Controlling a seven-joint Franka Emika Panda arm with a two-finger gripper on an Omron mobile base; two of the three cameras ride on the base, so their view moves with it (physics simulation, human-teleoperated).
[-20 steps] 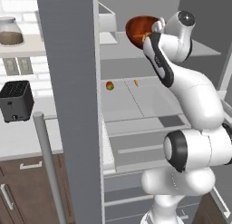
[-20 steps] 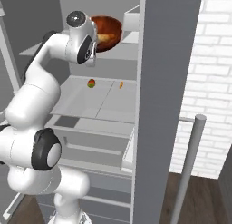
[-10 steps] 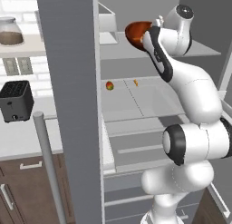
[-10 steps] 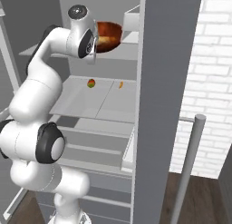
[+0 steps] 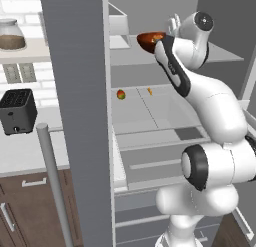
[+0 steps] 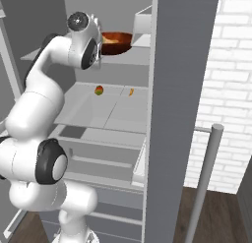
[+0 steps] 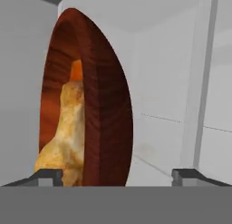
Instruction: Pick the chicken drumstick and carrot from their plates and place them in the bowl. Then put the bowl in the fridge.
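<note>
The reddish-brown bowl rests on the upper shelf inside the open fridge. In the hand view, the bowl stands edge-on and holds the golden-brown chicken drumstick with the orange carrot behind it. My gripper is open. Its two fingertips stand wide apart on either side of the bowl's rim, with a gap on each side. The white arm reaches up to the shelf from below. The plates are out of view.
On the shelf below lie a small red-green fruit and a small orange piece. The fridge door with its bar handle stands open. A black toaster sits on the counter at left, and a jar on a shelf above it.
The jaws have spread wide and let go of the bowl's rim. The bowl stays on the upper shelf. The arm has shifted slightly.
</note>
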